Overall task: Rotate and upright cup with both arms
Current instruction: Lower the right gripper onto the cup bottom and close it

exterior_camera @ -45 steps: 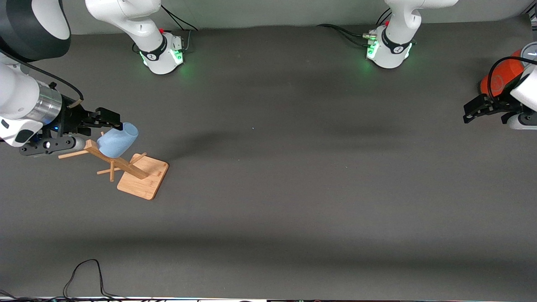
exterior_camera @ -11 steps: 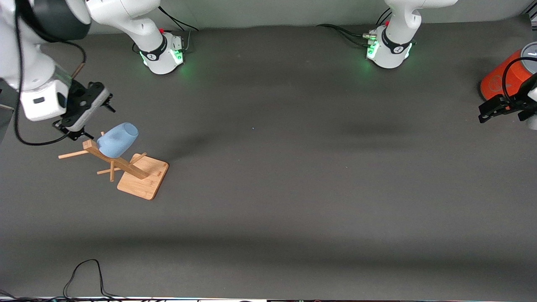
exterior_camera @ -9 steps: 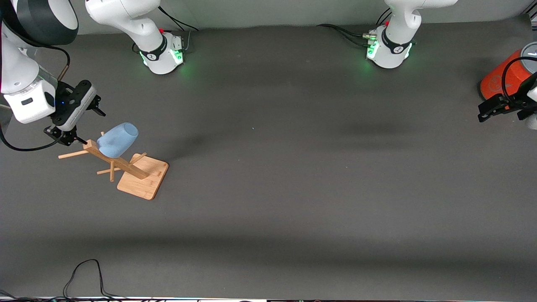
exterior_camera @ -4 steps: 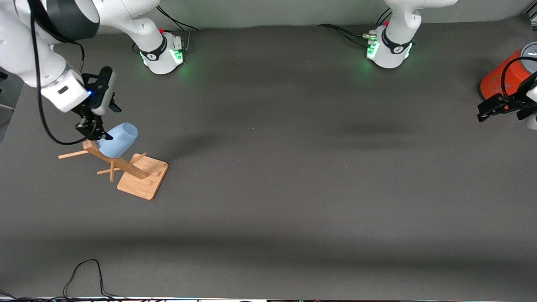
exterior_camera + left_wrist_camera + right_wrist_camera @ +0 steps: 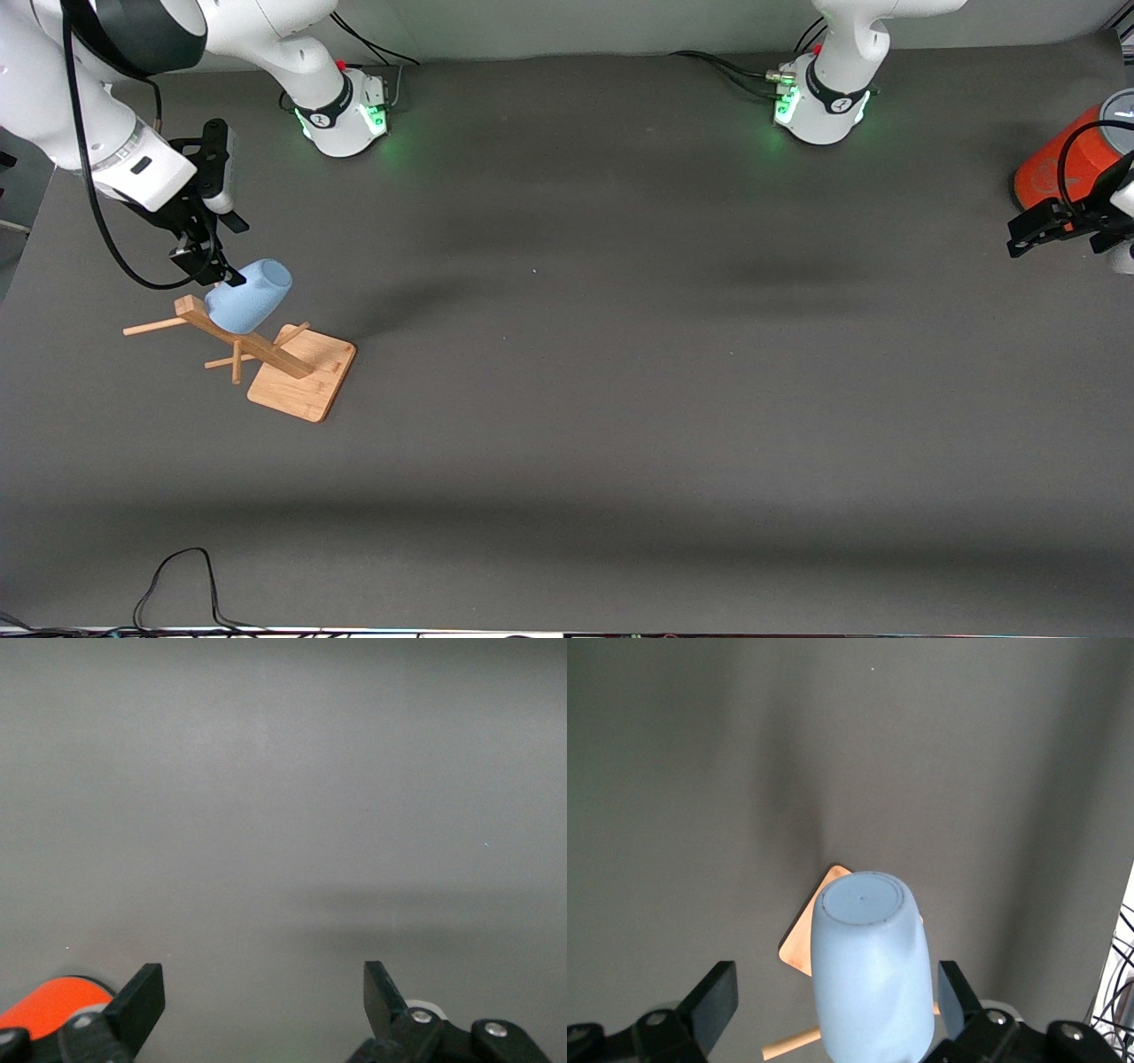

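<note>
The pale-blue cup (image 5: 249, 295) sits tipped over on a peg of the wooden cup rack (image 5: 257, 356), at the right arm's end of the desk (image 5: 620, 399). Its long way is slanted, not straight up.

The right pincer (image 5: 213, 266) is right at the cup. In the right wrist view the cup (image 5: 870, 966) lies between the two black fingers (image 5: 718, 997), flat bottom pointing away. The fingers are wide open and I see a gap on each side, so nothing is held.

The left pincer (image 5: 1032, 235) waits well apart, beside the orange cylinder (image 5: 1063, 164). It is wide open and empty. The right arm is much nearer, so I think it should grab first.
</note>
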`<state>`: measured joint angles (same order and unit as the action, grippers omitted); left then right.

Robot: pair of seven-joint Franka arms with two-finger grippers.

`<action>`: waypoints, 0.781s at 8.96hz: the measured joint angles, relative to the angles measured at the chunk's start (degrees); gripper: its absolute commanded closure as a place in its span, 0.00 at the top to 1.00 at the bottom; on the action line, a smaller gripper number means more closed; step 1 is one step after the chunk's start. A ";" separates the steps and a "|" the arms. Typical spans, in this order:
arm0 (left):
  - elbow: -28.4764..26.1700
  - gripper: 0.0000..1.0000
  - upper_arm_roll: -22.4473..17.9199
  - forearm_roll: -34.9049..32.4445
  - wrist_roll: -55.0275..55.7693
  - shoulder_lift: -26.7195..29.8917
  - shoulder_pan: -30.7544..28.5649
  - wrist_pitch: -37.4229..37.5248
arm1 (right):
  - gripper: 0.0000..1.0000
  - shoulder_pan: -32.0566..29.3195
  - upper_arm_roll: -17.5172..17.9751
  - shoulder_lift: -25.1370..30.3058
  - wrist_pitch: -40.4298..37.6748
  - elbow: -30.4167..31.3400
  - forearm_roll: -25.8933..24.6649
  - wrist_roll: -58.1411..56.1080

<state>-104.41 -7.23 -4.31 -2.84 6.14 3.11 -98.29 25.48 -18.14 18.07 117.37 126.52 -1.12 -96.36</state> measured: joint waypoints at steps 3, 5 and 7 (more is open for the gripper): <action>-0.01 1.00 0.07 0.03 -0.01 0.00 0.01 0.00 | 1.00 0.69 -0.37 -1.93 4.77 1.88 0.71 -1.93; -0.02 1.00 0.23 0.06 -0.01 0.00 0.05 0.00 | 0.99 2.36 -0.36 -3.68 6.41 1.88 2.22 -1.95; -0.03 1.00 0.30 0.08 -0.01 -0.02 0.07 0.00 | 0.99 2.41 -0.58 -4.97 8.67 2.71 2.40 -1.95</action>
<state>-104.43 -6.94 -4.23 -2.86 6.13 3.17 -98.29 27.89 -18.72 13.10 126.04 129.23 1.28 -98.30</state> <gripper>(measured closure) 0.000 0.004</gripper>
